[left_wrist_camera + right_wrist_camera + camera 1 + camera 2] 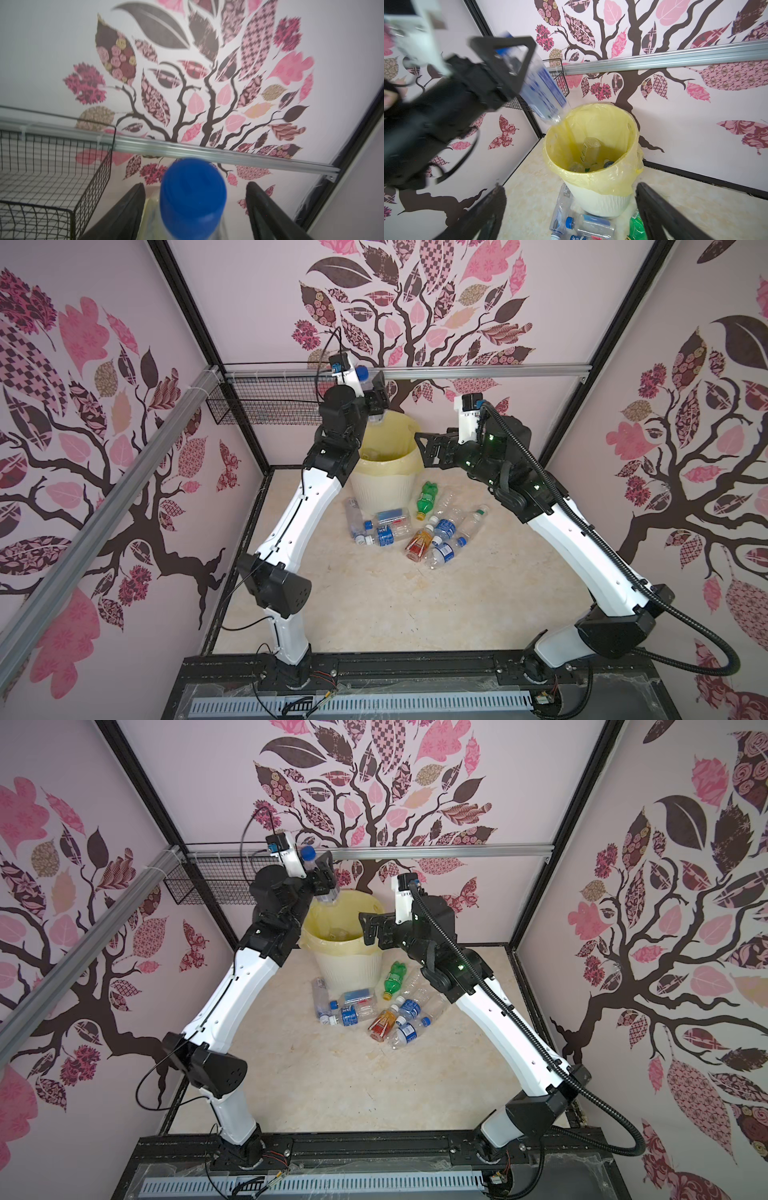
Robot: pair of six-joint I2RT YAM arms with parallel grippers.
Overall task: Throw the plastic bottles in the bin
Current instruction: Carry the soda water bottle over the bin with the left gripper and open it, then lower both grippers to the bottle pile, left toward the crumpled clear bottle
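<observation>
High over the back rim of the bin, my left gripper is open. A clear blue-labelled bottle hangs between its spread fingers, blue cap up and base over the yellow liner. There is a gap on each side of the cap. My right gripper is open and empty, beside the bin's right rim. A few bottles lie inside the bin.
Several bottles lie on the floor before the bin: a green one, an amber-red one and clear blue-labelled ones. A black wire basket hangs on the back rail, left of the bin.
</observation>
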